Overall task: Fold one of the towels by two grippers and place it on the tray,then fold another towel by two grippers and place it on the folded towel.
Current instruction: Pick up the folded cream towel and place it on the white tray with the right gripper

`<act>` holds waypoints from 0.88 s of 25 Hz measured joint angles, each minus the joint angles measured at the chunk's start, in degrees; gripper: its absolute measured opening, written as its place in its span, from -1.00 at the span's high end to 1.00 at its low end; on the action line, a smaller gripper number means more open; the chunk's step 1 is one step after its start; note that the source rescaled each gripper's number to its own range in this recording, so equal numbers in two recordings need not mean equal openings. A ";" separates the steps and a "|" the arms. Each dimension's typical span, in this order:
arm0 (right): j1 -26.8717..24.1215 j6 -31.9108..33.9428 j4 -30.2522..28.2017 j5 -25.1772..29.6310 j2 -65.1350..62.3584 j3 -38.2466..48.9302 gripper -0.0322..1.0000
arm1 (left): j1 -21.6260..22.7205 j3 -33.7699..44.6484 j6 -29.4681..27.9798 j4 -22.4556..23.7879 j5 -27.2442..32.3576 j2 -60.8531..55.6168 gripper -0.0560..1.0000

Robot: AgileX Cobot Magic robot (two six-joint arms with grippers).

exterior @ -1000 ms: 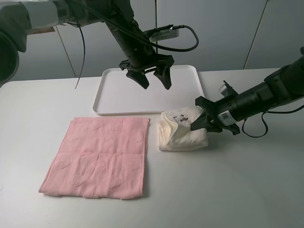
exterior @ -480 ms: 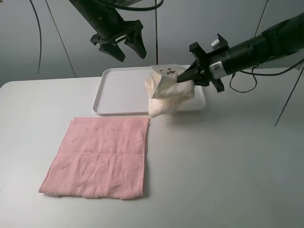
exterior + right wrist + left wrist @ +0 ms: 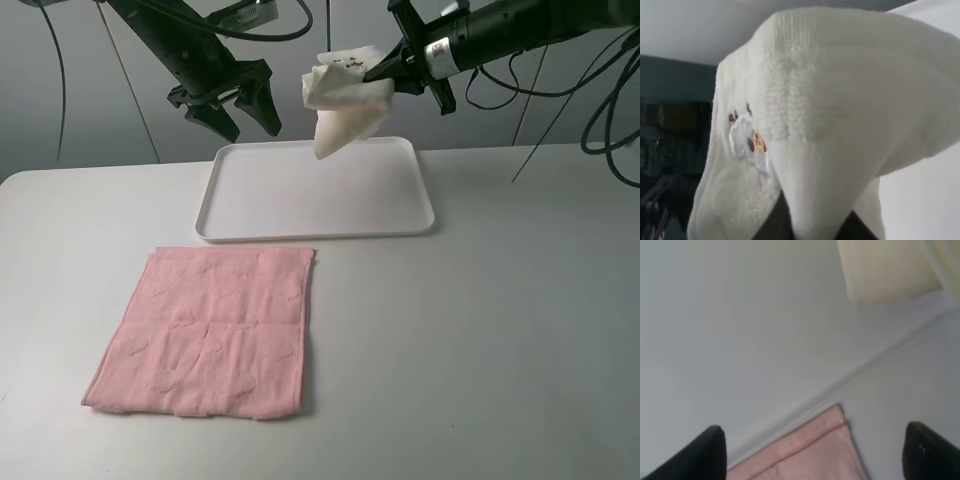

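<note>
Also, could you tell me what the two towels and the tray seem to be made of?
Cream towel: terry cloth, probably cotton; the right wrist view shows a nubby looped pile, and it drapes softly. Pink towel: seemingly the same matte terry, with faint embossed shapes. Tray: likely moulded plastic; smooth, white, faintly glossy, with rounded corners.

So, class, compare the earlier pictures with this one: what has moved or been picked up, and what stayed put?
The right gripper, shut on the cream-white towel, lifted it off the table and carried it up over the tray. The open left gripper rose and drew leftward. The pink towel and tray stayed put.
</note>
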 joint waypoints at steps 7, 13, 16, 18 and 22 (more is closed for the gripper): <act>2.99 2.20 8.92 -4.89 6.69 -4.94 0.77 | 0.00 0.09 0.47 -0.38 0.00 0.00 -0.84; 4.79 2.47 18.68 -4.88 12.40 -6.21 0.77 | 0.00 0.09 0.61 0.17 0.00 0.00 -0.84; 5.65 2.31 19.99 -4.66 13.51 -6.21 0.77 | 0.00 0.09 1.35 0.86 0.00 0.00 -0.84; 6.27 2.15 19.53 -4.27 13.51 -6.31 0.77 | 0.00 0.09 1.55 0.86 0.00 0.00 -0.84; 7.00 3.13 12.96 -2.53 13.54 -6.31 0.77 | 0.00 0.09 1.68 0.86 0.00 0.00 -0.84</act>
